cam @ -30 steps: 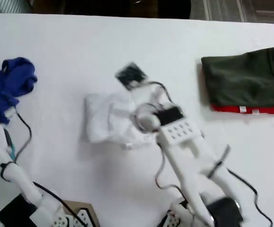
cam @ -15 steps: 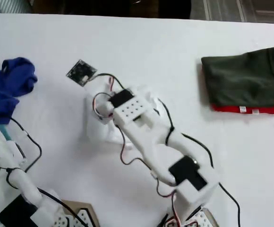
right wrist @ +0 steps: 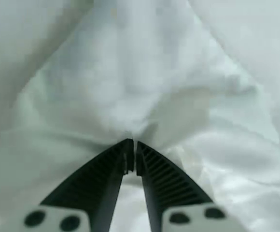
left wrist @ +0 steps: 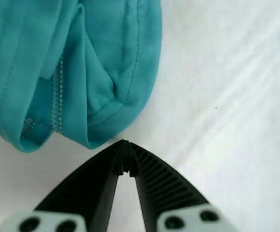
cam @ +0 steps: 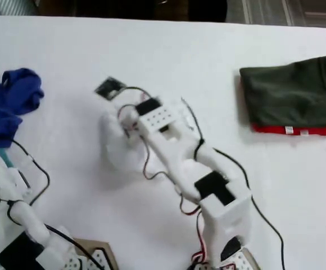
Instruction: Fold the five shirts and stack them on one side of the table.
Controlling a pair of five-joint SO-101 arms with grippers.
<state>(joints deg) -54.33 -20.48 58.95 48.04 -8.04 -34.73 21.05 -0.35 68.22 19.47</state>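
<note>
Five shirts on the white table (cam: 219, 56). Two are done: the green shirt (cam: 289, 93) lies folded on top of the folded red shirt (cam: 295, 130) at the table's right side, the red showing as a strip along the near edge. The white shirt (cam: 113, 151) sits bunched left of centre, with the right arm (cam: 180, 154) stretched across and over it from the near edge. In its wrist view the right gripper (right wrist: 130, 150) has its jaws closed tip to tip, pressed into a crease of the white cloth; cannot tell if any cloth is pinched between them. The blue shirt (cam: 11, 98) is crumpled at the far left edge, well apart from the white one. The left arm (cam: 17, 216) is low in the near left corner. The left gripper (left wrist: 125, 154) is closed too and holds nothing, its tips right at the hem of the teal shirt (left wrist: 67, 63), which lies rumpled on the table.
</note>
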